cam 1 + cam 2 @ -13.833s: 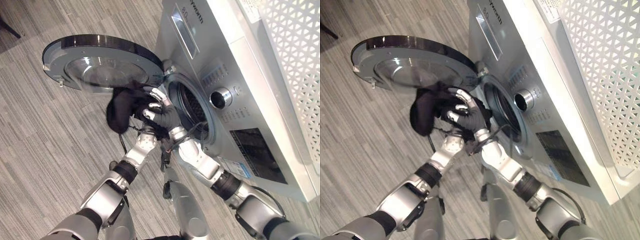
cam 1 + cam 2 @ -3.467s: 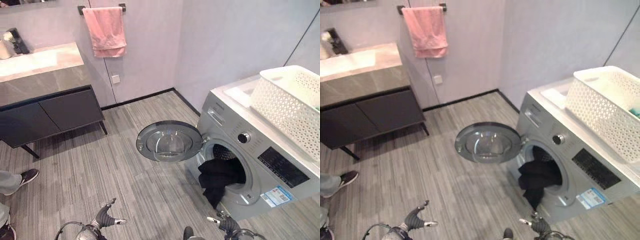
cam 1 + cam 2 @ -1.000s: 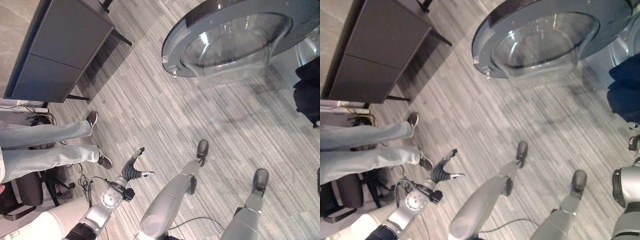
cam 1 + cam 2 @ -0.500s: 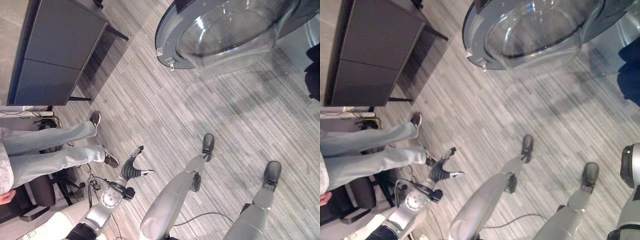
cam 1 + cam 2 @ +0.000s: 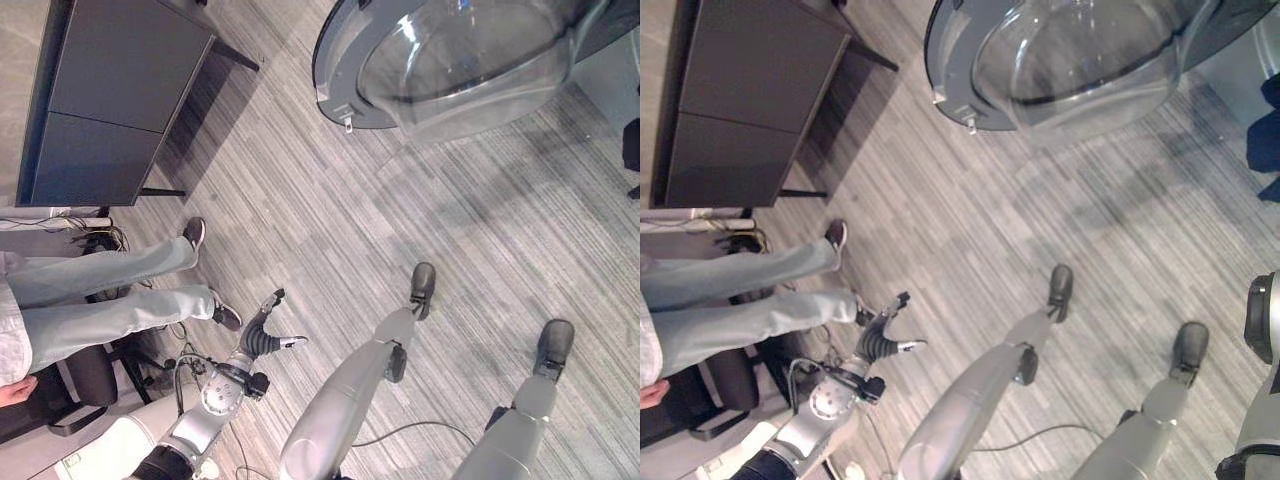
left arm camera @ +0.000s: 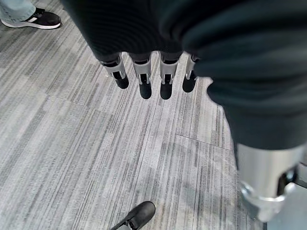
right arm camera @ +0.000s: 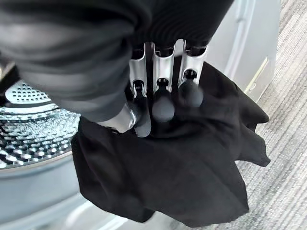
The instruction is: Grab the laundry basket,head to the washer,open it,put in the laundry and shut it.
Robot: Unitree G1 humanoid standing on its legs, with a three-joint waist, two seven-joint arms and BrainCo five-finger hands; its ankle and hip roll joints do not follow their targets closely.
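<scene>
The washer's round glass door (image 5: 470, 60) stands swung open above the floor. A black garment (image 7: 182, 167) hangs out over the rim of the perforated drum (image 7: 24, 124); its edge also shows as laundry (image 5: 632, 145) at the right side of the head view. My right hand (image 7: 163, 81) is closing its fingers on the garment. My left hand (image 5: 262, 340) hangs low at my left side, its fingers (image 6: 144, 79) straight over bare floor, holding nothing.
A standing person's legs (image 5: 110, 300) and shoes (image 6: 43, 19) are close to my left hand. A dark cabinet (image 5: 110, 100) stands at the far left. Grey striped flooring (image 5: 300, 200) lies between the cabinet and the washer door.
Both hands held the black garment at the drum before; it now hangs from the opening. The view has dropped towards the floor, and the left hand stays low at my side.
</scene>
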